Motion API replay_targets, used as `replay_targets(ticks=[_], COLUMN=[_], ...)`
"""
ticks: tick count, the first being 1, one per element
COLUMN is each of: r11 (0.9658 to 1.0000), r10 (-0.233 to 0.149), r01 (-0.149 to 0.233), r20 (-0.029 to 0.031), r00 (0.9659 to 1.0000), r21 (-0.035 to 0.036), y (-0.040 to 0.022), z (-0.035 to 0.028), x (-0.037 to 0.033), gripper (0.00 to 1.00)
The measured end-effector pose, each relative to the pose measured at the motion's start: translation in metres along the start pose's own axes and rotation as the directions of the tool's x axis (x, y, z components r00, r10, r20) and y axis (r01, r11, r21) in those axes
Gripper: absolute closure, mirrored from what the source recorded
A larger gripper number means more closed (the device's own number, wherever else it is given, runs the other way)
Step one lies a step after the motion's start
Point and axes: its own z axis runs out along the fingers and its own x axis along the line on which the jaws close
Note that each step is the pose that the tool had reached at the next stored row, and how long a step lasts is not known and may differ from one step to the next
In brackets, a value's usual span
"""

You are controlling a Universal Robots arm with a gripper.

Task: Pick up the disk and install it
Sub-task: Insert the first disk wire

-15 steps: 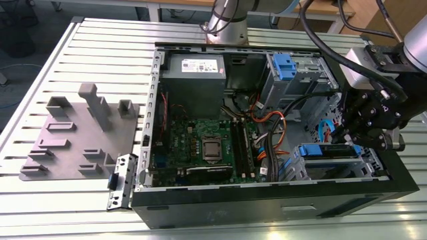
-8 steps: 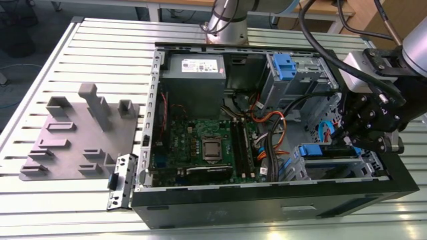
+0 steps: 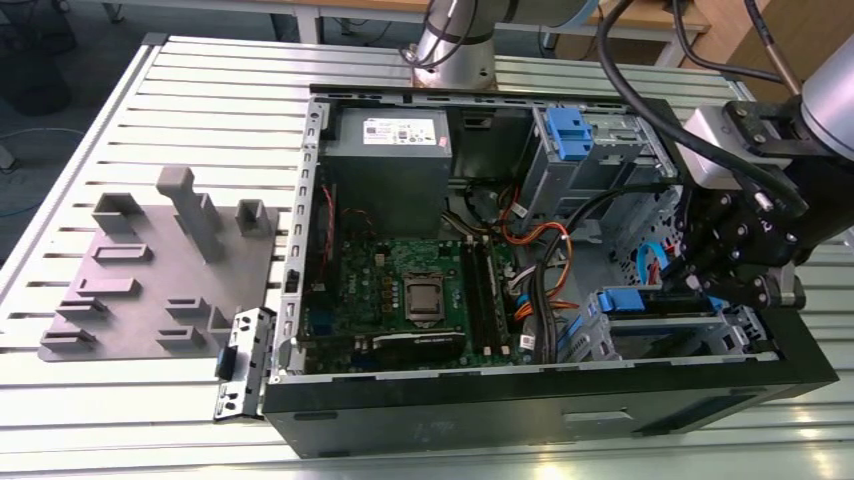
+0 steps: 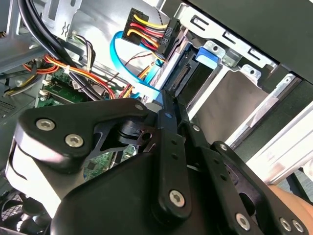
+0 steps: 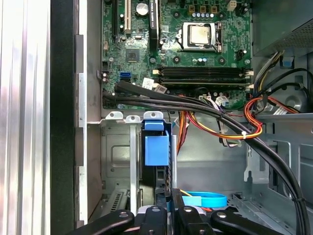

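The disk (image 3: 627,300) sits edge-up in the drive cage (image 3: 694,335) at the case's front corner, on the exterior view's right, with its blue rail on top. In the first wrist view the disk (image 5: 155,147) shows as a dark slab with a blue tab between the cage walls. The second wrist view has the disk (image 4: 182,76) with its connector end facing out. My gripper (image 3: 683,288) hangs right over it. The black fingers (image 4: 168,127) lie close together with no gap, their tips at the disk's edge; I cannot tell whether they press on it. My gripper (image 5: 166,213) stands to the right of the blue tab in the exterior view.
The open computer case (image 3: 534,400) holds a motherboard (image 3: 414,290), a grey power supply box (image 3: 387,135), a second blue caddy (image 3: 567,130) and bundles of black, orange and blue cables (image 5: 220,122) close to the cage. A grey fixture plate (image 3: 147,270) lies on the slatted table.
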Motion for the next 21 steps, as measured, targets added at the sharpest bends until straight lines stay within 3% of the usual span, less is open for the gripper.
replay_targets(ticks=[21], r11=[1.0], r10=[0.0], r01=[0.0], r20=[0.0], r00=[1.0], r21=[-0.0001], y=[0.0], z=[0.0047], x=[0.0014], gripper=[0.84])
